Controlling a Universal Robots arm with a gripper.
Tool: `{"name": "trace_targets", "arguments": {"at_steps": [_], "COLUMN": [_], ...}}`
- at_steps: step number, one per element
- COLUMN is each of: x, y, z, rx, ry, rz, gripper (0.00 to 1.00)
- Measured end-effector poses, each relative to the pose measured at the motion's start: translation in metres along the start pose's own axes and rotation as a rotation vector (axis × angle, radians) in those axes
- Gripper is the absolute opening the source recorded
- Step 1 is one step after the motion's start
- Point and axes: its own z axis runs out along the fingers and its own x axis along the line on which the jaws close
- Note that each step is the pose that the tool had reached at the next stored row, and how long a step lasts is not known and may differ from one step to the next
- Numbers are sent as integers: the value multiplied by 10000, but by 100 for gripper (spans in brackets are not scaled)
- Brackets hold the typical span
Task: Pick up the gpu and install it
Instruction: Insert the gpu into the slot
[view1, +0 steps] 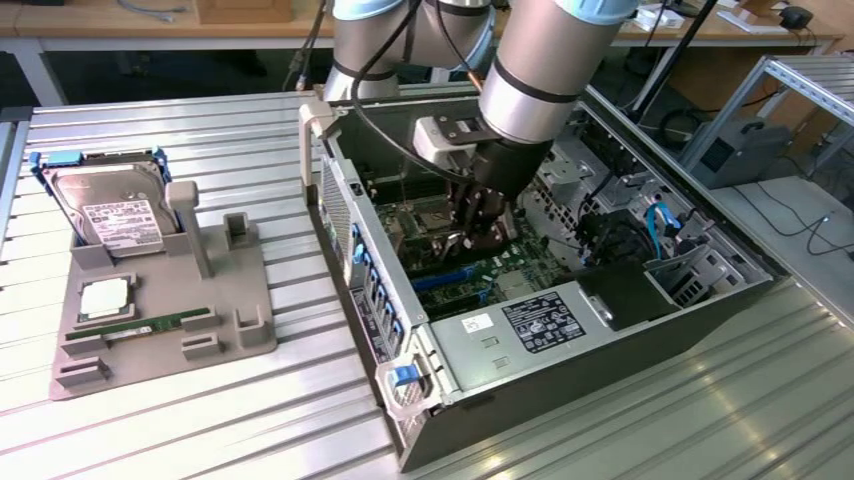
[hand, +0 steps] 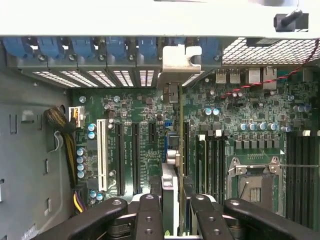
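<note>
Currently the black two-fingered gripper sits low inside the open black-and-silver computer case. Its jaws are partly closed on the thin flat black gpu card, which stands on edge between them. The card hangs over the green motherboard, parallel to the black expansion slots. Its silver metal bracket meets the case's rear wall.

The gpu inside computer case

gpu lower end hidden between gripper fingers; arm cut off at exterior view's top; hard drive label illegible.
</note>
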Motion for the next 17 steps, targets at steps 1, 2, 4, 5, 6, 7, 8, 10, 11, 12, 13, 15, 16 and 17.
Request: {"name": "trace_targets", "arguments": {"at_steps": [1, 2, 4, 5, 6, 7, 8, 10, 11, 12, 13, 15, 16, 17], "x": [1, 2, 4, 5, 5, 7, 8, 10, 12, 13, 13, 14, 15, 15], "y": [8, 11, 12, 13, 20, 38, 53, 72, 88, 89, 89, 89, 89, 88], "z": [18, 36, 61, 72, 83, 99, 115, 154, 175, 188, 197, 212, 216, 224], "rx": [1, 1, 2, 2, 3, 3, 4, 4, 4, 4, 4, 3, 3, 3], "ry": [0, -1, -1, -1, -1, -2, -2, -2, -2, -2, -1, 0, 2, 0], "rz": [16, 25, 34, 40, 51, 52, 54, 58, 59, 58, 58, 59, 60, 60], "gripper": [27, 27, 27, 27, 27, 27, 27, 27, 27, 27, 27, 27, 27, 27]}}
